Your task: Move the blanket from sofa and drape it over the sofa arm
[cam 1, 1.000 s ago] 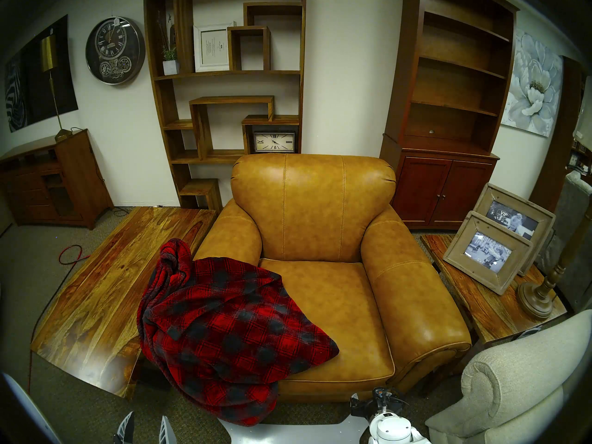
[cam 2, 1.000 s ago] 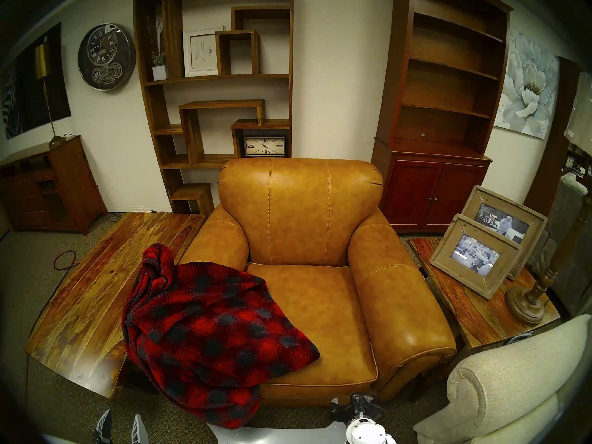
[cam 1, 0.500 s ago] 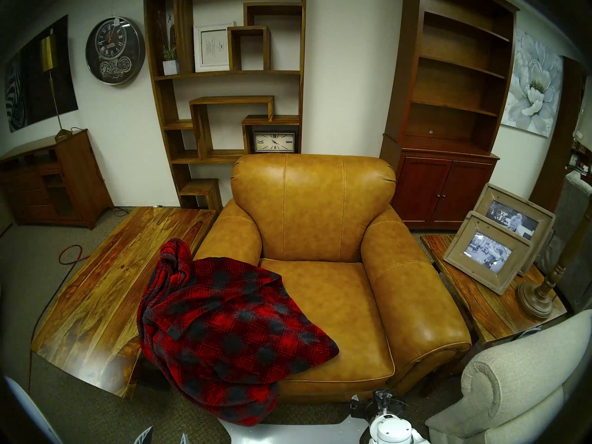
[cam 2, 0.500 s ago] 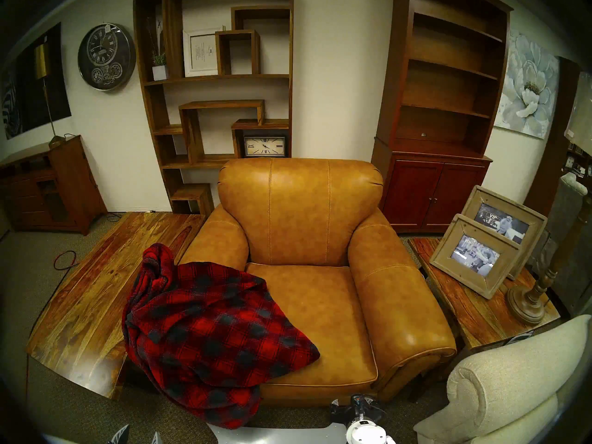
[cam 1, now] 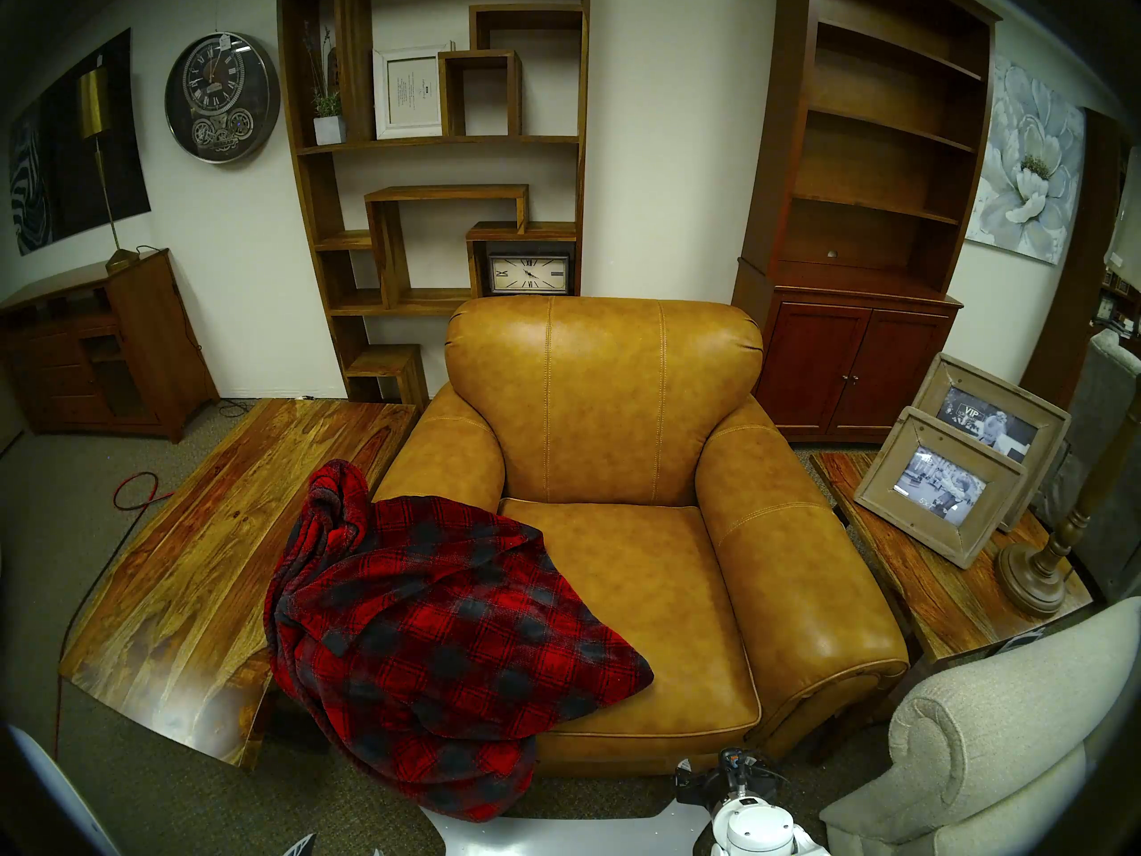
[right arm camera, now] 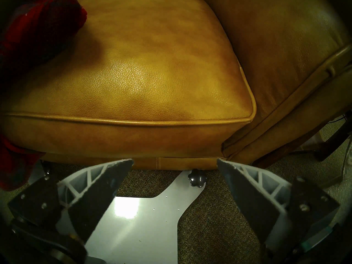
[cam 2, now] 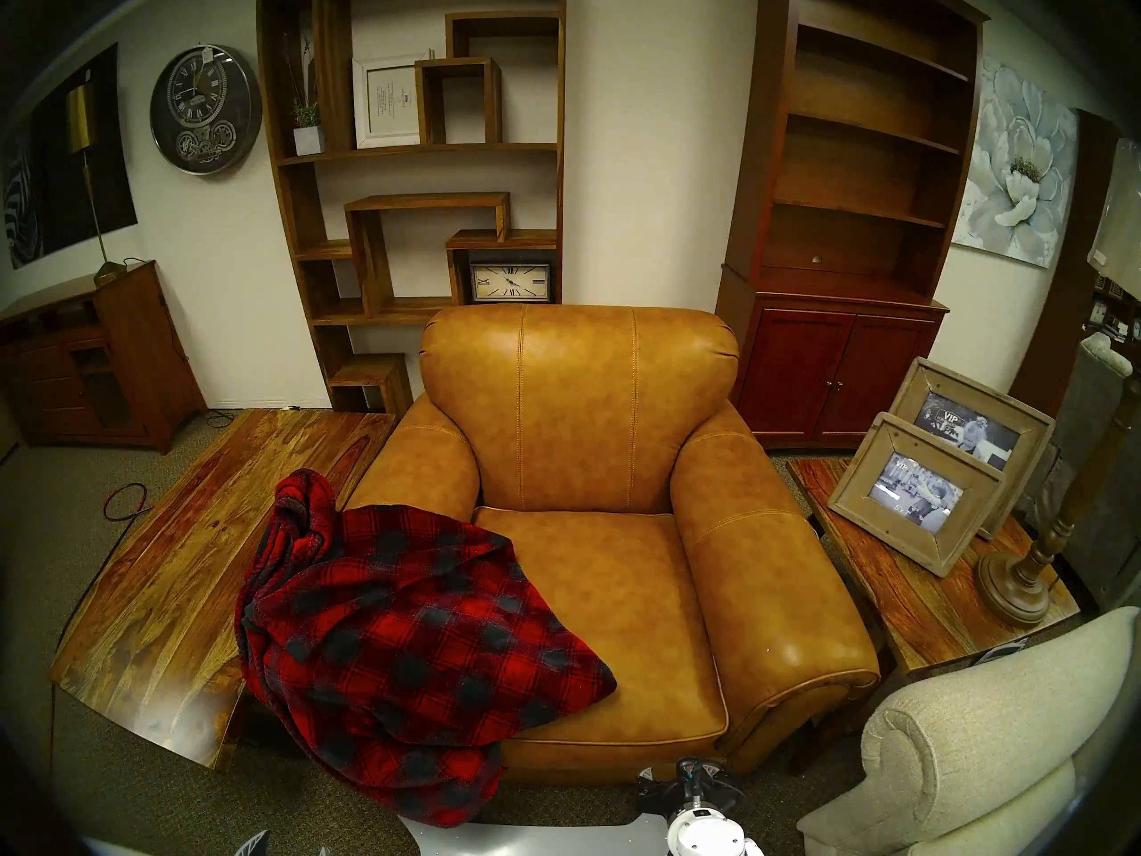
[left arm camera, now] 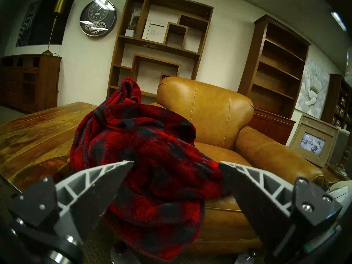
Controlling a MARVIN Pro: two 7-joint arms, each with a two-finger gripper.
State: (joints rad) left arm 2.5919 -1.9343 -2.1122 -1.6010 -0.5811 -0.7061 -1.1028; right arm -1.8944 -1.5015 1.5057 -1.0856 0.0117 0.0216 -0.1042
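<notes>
The red and dark plaid blanket (cam 1: 432,620) lies bunched over the front of the tan leather sofa's (cam 1: 617,404) left sofa arm (cam 1: 444,453). It spills onto the seat cushion and hangs down the front. The right sofa arm (cam 1: 796,558) is bare. My left gripper (left arm camera: 176,162) is open and empty, low in front of the blanket (left arm camera: 152,153) and apart from it. Only its fingertips (cam 1: 302,845) show in the head view. My right gripper (right arm camera: 175,160) is open and empty, low by the seat's front edge (right arm camera: 152,120).
A wooden table (cam 1: 204,558) stands left of the sofa. A side table with picture frames (cam 1: 938,484) and a lamp base (cam 1: 1031,577) stands on the right. A beige fabric sofa's scrolled arm (cam 1: 963,743) is at the front right. My base plate (right arm camera: 133,219) lies on the carpet.
My left gripper has slid right and down in the head views until only its fingertips show. The blanket, sofa and right arm have not moved.
</notes>
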